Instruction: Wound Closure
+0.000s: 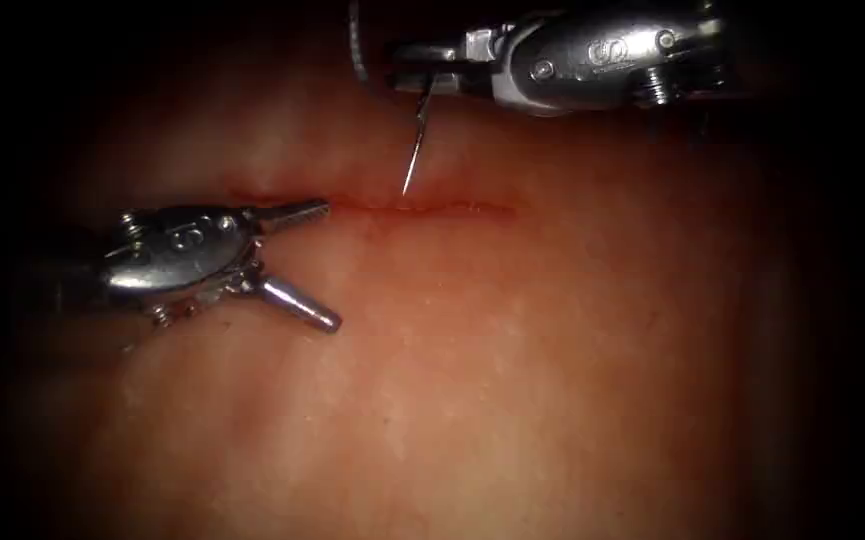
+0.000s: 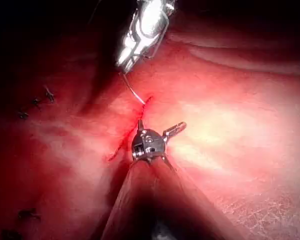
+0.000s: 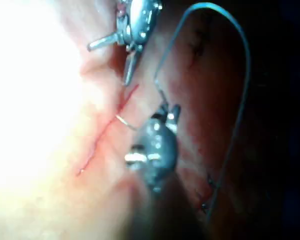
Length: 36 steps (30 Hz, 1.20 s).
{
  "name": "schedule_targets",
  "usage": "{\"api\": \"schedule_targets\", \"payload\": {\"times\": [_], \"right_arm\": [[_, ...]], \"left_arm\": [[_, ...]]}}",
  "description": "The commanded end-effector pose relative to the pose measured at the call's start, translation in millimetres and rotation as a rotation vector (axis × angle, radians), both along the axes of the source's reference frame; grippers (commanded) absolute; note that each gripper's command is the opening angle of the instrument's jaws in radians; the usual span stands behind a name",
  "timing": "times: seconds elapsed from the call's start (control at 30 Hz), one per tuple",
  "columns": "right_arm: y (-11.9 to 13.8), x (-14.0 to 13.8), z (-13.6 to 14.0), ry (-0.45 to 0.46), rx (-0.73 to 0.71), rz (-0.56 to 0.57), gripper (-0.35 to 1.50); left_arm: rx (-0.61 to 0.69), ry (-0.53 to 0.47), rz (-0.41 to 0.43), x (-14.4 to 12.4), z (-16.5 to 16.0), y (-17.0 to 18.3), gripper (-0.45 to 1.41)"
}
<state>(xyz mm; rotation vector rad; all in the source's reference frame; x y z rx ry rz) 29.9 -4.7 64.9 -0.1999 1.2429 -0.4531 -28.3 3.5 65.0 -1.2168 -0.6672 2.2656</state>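
Observation:
The tissue bears a thin red cut running across the endoscope view. My right tool comes in from above the cut, its jaws shut on the curved needle near its back end. The needle points down, its tip at the cut's far edge about midway along; nearly all of its curve is free. Blue thread arcs away from the right tool. My left tool is open and holds nothing, with its upper jaw lying along the cut's left end. The needle also hangs just beyond the left tool.
Dark old stitches sit in the tissue off to one side of the cut, with more stitches beside the thread loop. Red fluid lines the cut.

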Motion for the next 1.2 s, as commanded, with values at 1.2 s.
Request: {"api": "schedule_targets", "payload": {"times": [1.2], "right_arm": [[1.5, 8.2, 8.1, 0.105, -0.125, -0.002, -0.35]], "left_arm": [[0.068, 0.072, 0.076, 3.1, 7.0, -0.4, 0.61]]}}
